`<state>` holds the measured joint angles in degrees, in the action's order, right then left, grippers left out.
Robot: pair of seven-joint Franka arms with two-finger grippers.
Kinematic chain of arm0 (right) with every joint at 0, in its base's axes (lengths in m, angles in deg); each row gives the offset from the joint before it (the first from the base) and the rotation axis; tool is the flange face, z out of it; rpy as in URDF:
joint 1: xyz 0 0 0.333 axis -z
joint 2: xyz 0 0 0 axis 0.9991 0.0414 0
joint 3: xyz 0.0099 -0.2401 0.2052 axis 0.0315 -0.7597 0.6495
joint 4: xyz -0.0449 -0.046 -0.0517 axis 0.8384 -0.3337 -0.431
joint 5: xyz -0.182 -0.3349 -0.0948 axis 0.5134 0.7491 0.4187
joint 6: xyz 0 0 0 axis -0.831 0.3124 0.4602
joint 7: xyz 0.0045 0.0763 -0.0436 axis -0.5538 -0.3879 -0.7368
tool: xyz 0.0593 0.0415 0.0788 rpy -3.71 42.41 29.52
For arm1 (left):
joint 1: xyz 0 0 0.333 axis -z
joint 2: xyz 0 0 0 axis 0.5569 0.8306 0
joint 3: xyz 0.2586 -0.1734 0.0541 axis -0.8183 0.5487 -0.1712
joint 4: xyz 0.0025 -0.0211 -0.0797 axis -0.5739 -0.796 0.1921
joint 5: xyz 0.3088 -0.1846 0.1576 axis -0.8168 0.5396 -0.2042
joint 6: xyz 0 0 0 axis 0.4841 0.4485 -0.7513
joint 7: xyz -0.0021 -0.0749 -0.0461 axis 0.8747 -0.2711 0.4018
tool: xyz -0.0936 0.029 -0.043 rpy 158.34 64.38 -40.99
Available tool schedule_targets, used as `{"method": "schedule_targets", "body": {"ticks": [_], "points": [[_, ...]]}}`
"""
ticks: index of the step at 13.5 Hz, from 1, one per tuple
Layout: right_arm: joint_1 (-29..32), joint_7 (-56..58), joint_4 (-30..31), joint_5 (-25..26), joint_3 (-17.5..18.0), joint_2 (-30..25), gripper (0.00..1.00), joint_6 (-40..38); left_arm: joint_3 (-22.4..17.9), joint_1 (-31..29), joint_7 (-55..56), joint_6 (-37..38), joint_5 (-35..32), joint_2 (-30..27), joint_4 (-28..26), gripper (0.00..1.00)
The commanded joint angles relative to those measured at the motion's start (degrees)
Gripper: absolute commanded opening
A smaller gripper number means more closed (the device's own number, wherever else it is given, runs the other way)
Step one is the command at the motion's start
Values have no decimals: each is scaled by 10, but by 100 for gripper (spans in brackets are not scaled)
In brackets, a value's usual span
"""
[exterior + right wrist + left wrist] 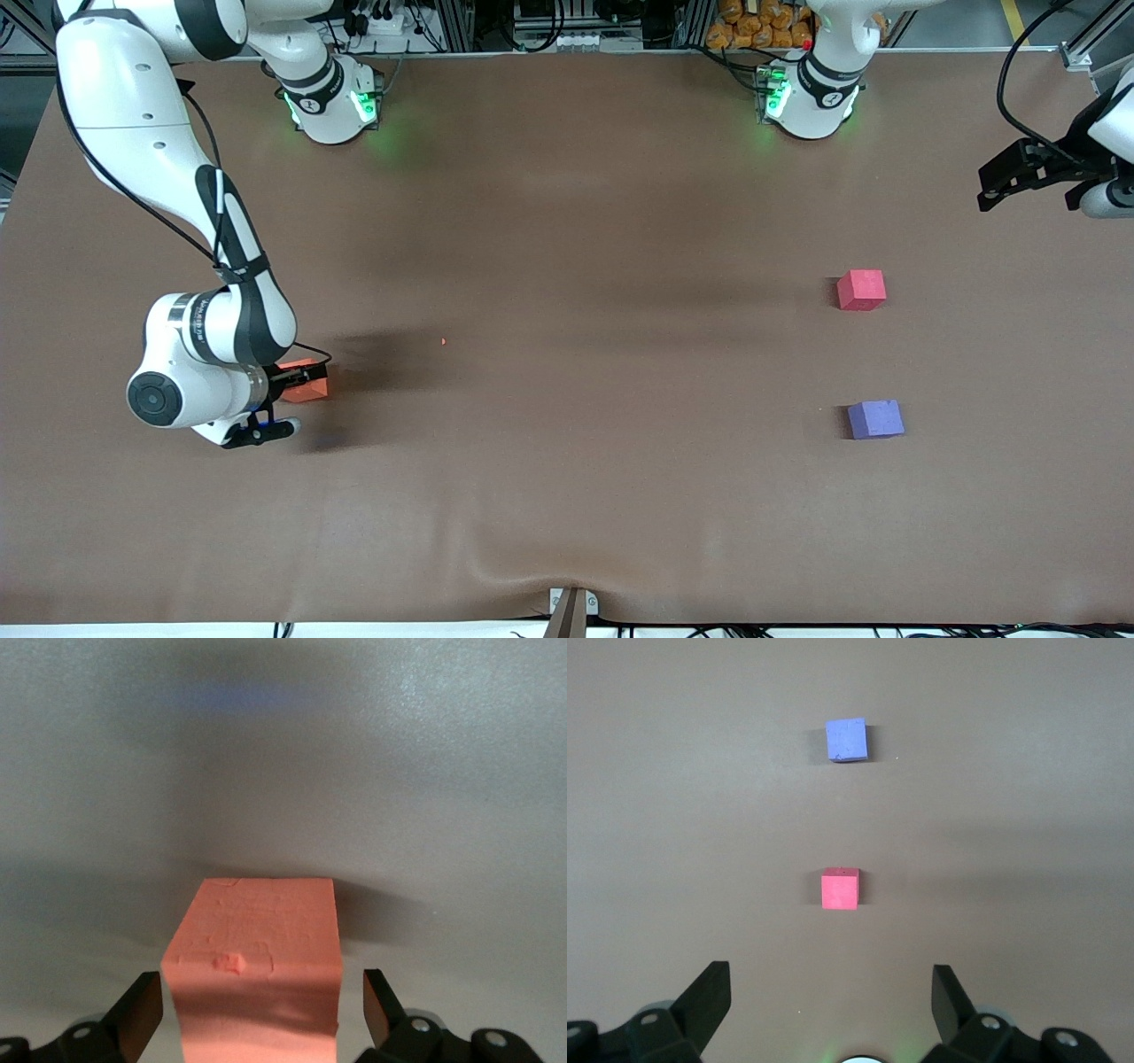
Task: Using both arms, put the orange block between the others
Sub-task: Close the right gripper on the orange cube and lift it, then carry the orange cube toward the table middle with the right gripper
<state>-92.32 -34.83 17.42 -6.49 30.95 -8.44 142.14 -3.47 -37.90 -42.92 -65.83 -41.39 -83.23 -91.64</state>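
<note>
- Three small cubes on the brown counter [567, 496]: orange block [312, 383], pinkish-red cube [861, 290], purple-blue cube [875, 419].
- Orange block sits on the counter toward the right arm's end, about mid-depth, well apart from the other two.
- Right claw [263, 1010] is low over the orange block; in the right wrist view its fingers [142, 1010] stand wide on both sides of the block with a gap each side, not touching it. Block flat on the counter, not lifted.
- Front view: right arm [213, 328] bends down from its base at the top counter edge, and its wrist partly covers the orange block.
- Pinkish-red cube and purple-blue cube lie toward the left arm's end, lined up one after the other with a clear gap between them; purple-blue one is nearer to the front camera, pinkish-red one nearer the robots' bases.
- Left claw [1005, 182] hangs up in the air over the left arm's end edge of the counter, waiting, holding nothing.
- Left wrist view: left claw's fingers [709, 997] spread wide, pinkish-red cube [840, 889] and purple-blue cube [847, 740] both seen below on bare counter, apart from each other.
- Both cubes upright, flat on a face.
</note>
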Motion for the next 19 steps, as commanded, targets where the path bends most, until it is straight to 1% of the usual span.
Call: {"method": "schedule_targets", "body": {"ticks": [1, 2, 3, 5, 6, 8, 9, 10, 11, 15, 17, 19], "points": [[-1, 13, 6, -13, 0, -3, 73, 13, 0, 5, -11, -3, 6, 4, 3, 100], [-3, 13, 5, -13, 0, -3, 56, 16, 0, 8, -11, -3, 5, 4, 2, 100], [-4, 12, 3, -14, 0, -4, 47, 21, 0, 8, -11, -3, 5, 3, 2, 100], [-5, 7, -5, -18, 1, -11, 40, 21, 1, 7, -11, -2, 5, 2, 2, 100], [-8, 6, -19, -34, 1, -16, 40, 18, 1, 7, -11, -2, 5, 2, 2, 100], [-36, -3, -36, -108, 0, -40, 40, 16, 1, 8, -11, -2, 4, 3, 0, 100], [-57, -29, -36, -139, 0, -53, 40, 17, 1, 7, -11, -2, 5, 4, 0, 100], [-82, -73, -36, -157, 0, -62, 39, 18, 1, 8, -11, -2, 4, 4, 0, 100], [-106, -124, -37, -165, 0, -64, 37, 18, 1, 8, -11, -2, 3, 6, 0, 100], [-231, -296, -52, -165, 0, -59, 38, 29, 1, 8, -11, -2, 0, 11, 3, 100], [-286, -356, -52, -167, 0, -51, 41, 54, 1, 6, -11, -2, 0, 11, 2, 100], [-344, -407, -52, -165, 0, -35, 41, 81, 1, 8, -11, -3, 1, 15, 3, 100]]}}
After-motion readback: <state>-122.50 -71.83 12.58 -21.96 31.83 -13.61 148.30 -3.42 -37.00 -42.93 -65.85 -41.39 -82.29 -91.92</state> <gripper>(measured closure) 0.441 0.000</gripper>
